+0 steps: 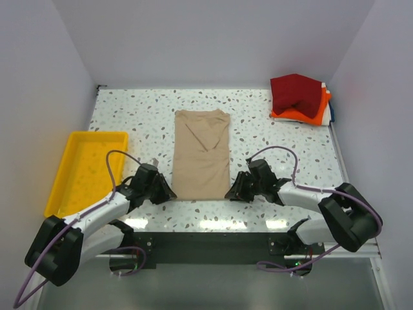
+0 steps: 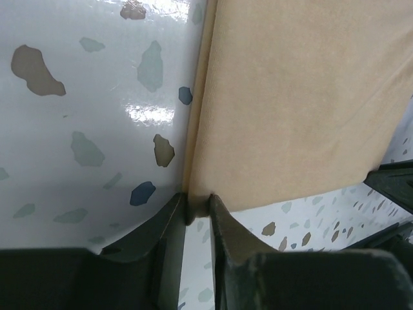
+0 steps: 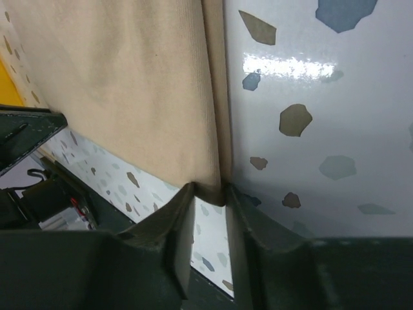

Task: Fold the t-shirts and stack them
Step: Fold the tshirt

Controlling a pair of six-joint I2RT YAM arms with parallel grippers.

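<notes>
Tan t-shirt (image 1: 202, 154) — folded lengthwise, flat at the centre of the desk (image 1: 271, 139). Left end effector (image 1: 168, 192) narrowed to a pinch on its left corner, desk's near side; right end effector (image 1: 233, 192) likewise pinches the right corner.

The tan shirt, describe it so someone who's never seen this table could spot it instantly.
Start at the middle of the speckled table. The tan shirt lies there, folded into a long strip. The red shirt and orange shirt are piled in the far right corner; this one lies alone.
</notes>
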